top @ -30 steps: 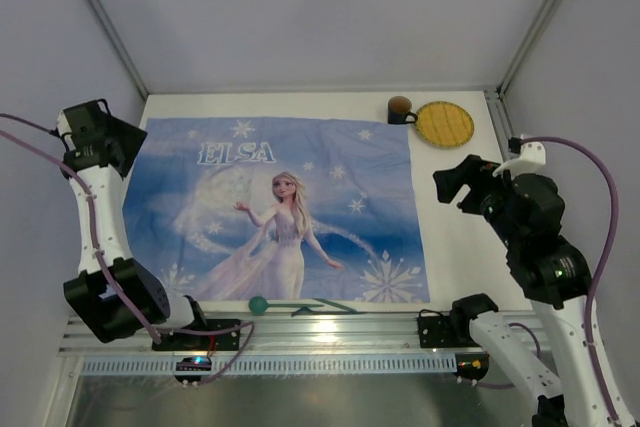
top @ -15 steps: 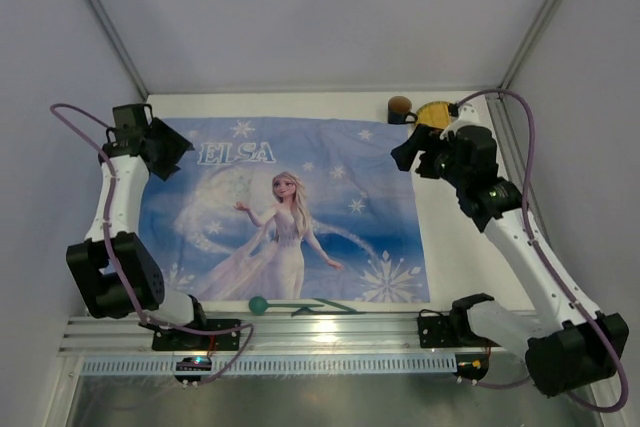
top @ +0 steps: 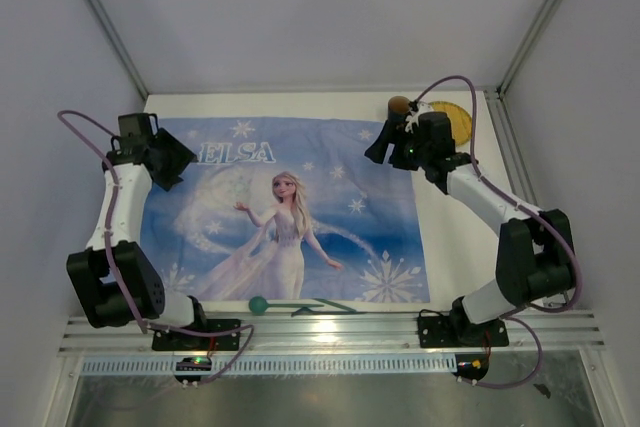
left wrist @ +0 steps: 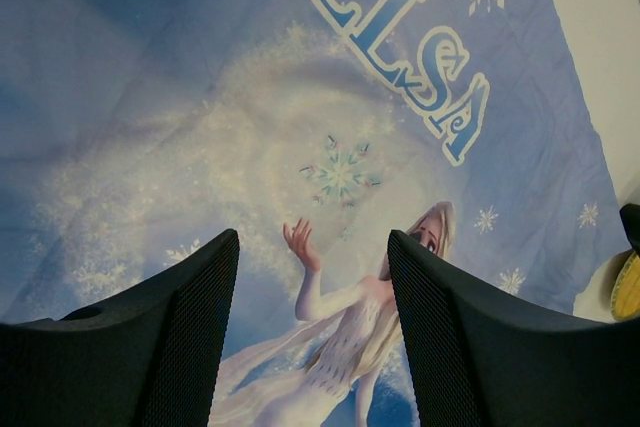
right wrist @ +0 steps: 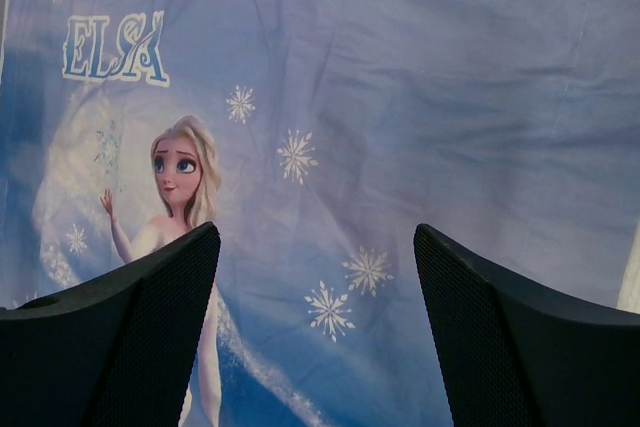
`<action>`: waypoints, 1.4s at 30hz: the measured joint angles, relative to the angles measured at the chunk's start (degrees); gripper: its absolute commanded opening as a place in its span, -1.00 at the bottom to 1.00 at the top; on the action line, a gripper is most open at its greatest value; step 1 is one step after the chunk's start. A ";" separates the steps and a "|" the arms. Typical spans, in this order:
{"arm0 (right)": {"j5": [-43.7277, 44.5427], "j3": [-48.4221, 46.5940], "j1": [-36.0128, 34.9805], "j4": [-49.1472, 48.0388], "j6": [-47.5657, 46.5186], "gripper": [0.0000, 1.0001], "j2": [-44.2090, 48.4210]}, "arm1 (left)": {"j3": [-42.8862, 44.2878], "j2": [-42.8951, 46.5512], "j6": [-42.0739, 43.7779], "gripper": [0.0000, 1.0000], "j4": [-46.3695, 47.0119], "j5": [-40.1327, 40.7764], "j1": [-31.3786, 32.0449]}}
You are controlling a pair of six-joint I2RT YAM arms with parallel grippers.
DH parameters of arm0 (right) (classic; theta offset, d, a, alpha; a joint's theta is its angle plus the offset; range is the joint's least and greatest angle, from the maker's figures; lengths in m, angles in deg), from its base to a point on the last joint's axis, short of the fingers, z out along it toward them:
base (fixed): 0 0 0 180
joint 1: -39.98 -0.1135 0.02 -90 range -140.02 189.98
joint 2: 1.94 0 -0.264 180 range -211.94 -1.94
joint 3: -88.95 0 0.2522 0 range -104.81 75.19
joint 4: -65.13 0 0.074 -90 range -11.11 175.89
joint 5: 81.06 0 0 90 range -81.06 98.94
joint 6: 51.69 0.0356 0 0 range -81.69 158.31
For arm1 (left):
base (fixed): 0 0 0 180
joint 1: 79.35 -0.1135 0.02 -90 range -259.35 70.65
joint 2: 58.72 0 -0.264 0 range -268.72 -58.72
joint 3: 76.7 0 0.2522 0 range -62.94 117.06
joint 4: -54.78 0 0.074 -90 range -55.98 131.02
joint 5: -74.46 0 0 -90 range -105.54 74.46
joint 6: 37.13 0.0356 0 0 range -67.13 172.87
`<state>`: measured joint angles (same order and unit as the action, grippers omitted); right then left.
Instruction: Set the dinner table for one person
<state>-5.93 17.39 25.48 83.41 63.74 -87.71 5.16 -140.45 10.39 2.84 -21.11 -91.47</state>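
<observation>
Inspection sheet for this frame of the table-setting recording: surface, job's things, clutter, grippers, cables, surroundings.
Surface: dinner table white, mostly covered by blue ELSA cloth, spread flat, lightly creased.
Job's things: brown mug and yellow round plate at far right corner, off the cloth; green utensil at the cloth's near edge.
Clutter: nothing seen.
Grippers: left gripper and right gripper both open, empty, above the cloth.
Cables: purple cables loop off both arms.
Surroundings: white enclosure walls, aluminium rails.
</observation>
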 measured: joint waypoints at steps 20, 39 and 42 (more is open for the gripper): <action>-4.42 -12.07 0.00 -3.89 0.15 0.65 -18.14 | -1.14 6.05 2.03 0.29 -2.99 -0.52 0.00; -1.66 -18.32 0.52 2.67 0.37 0.65 -29.66 | -0.35 7.39 2.58 0.29 -5.55 -0.44 0.00; -1.33 -18.40 1.01 3.48 0.17 0.65 -29.86 | 0.28 7.74 2.69 0.30 -5.86 -0.44 0.00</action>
<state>-7.26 -1.01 26.48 86.88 63.91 -117.57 5.44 -132.71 13.08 -3.02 -21.54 -91.47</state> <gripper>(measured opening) 0.826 0.647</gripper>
